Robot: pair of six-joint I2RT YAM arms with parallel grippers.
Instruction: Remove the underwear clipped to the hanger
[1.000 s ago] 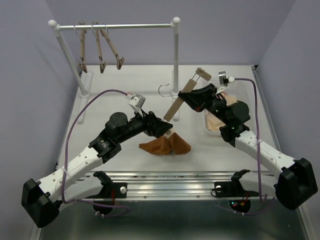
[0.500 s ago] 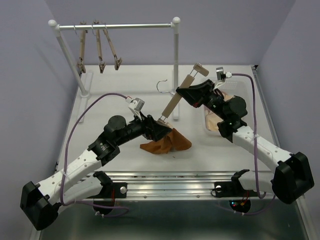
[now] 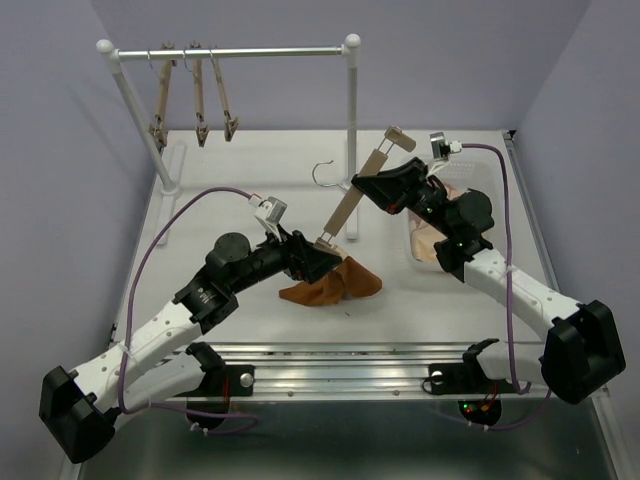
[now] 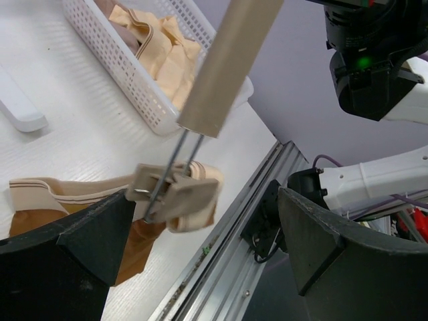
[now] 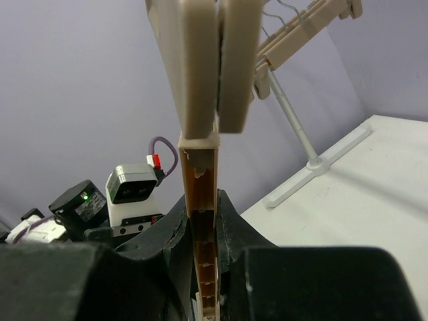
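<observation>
The right gripper (image 3: 372,187) is clamped on the bar of a wooden hanger (image 3: 346,214), its fingers pressed against both sides of the wood in the right wrist view. The hanger is held tilted above the table (image 3: 240,180). Its long axis runs from an upper clip (image 3: 400,138) at the far right down to a lower clip (image 3: 328,241) at the near left. That lower clip bites the lighter waistband (image 4: 60,190) of the orange-brown underwear (image 3: 335,285). The garment lies crumpled on the table just below, spread left to right, with one corner drawn up toward the clip. The left gripper (image 3: 318,262) is at the lower clip with its fingers (image 4: 73,247) spread wide apart, the clip between them and neither finger visibly touching it. The cream-beige underwear (image 4: 160,53) lies bunched in a white basket (image 4: 127,73) to the right. A rack (image 3: 250,50) with three more hangers stands at the back.
</observation>
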